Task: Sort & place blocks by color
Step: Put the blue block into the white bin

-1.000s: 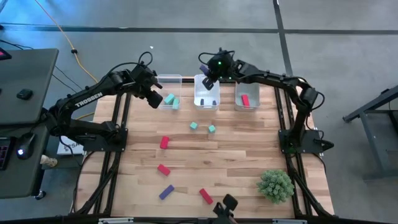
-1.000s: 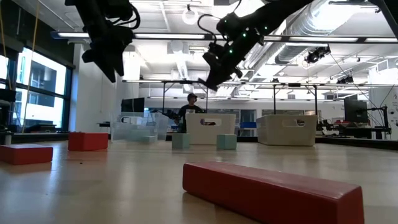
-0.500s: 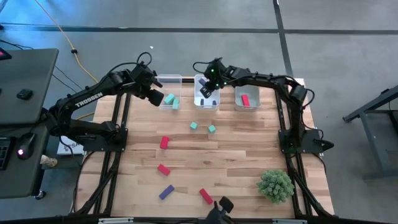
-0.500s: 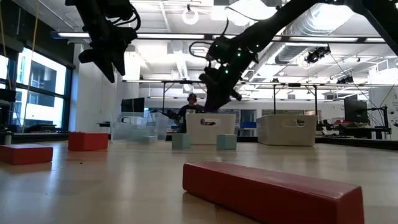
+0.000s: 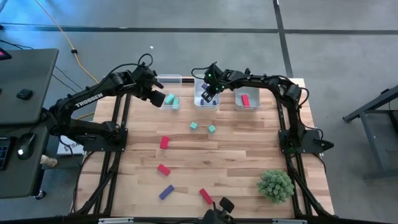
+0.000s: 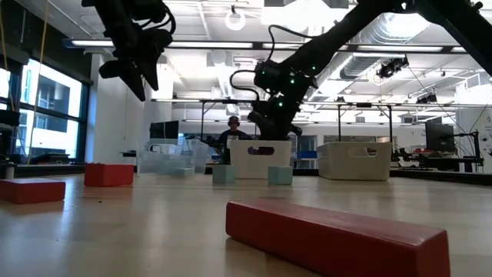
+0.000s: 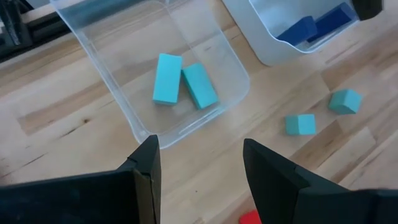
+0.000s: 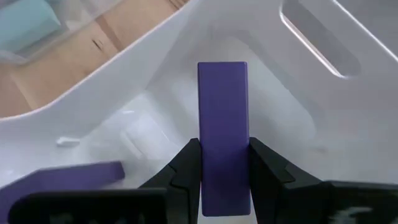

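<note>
Clamping an upright purple bar [image 8: 222,134] lengthwise, right gripper [image 8: 219,163] hangs inside the middle bin [image 8: 298,106]

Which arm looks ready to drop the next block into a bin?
The right. Its gripper already grips a purple rectangular block inside the white plastic middle bin, beside another purple block. The left gripper hangs open and empty.

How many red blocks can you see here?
4: one in the right-hand bin, and three loose on the table at and. More may be hidden.
</note>
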Action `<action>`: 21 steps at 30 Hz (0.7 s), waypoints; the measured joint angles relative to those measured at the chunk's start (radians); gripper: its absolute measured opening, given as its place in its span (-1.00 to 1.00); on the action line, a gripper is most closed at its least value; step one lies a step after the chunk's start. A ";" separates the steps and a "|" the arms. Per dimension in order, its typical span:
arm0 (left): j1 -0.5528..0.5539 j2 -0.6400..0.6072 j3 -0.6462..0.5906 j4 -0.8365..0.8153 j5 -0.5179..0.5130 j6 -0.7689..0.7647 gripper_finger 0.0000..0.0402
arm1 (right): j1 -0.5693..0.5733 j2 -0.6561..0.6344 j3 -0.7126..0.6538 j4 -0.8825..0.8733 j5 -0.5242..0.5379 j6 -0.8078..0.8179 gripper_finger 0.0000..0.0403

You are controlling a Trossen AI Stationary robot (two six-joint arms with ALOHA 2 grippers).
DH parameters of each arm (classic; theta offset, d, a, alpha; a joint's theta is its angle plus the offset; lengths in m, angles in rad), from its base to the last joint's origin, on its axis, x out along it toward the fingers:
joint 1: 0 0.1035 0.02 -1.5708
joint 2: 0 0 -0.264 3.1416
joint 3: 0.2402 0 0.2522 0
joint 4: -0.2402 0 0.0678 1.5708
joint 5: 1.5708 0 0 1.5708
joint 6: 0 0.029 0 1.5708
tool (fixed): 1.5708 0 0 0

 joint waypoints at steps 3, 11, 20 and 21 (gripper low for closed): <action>-0.013 0.000 0.000 0.007 0.001 -0.003 -0.28 | 0.000 0.002 0.000 -0.009 -0.007 -0.005 -0.62; -0.053 0.000 0.000 0.020 0.018 -0.044 -0.28 | -0.002 0.002 0.000 -0.019 -0.031 -0.009 -0.60; -0.102 0.000 0.000 0.020 0.015 -0.114 -0.28 | -0.001 0.002 0.000 -0.020 -0.032 -0.041 -0.38; -0.108 0.000 0.000 0.020 0.015 -0.127 -0.28 | -0.001 0.001 0.000 -0.018 -0.032 -0.041 -0.36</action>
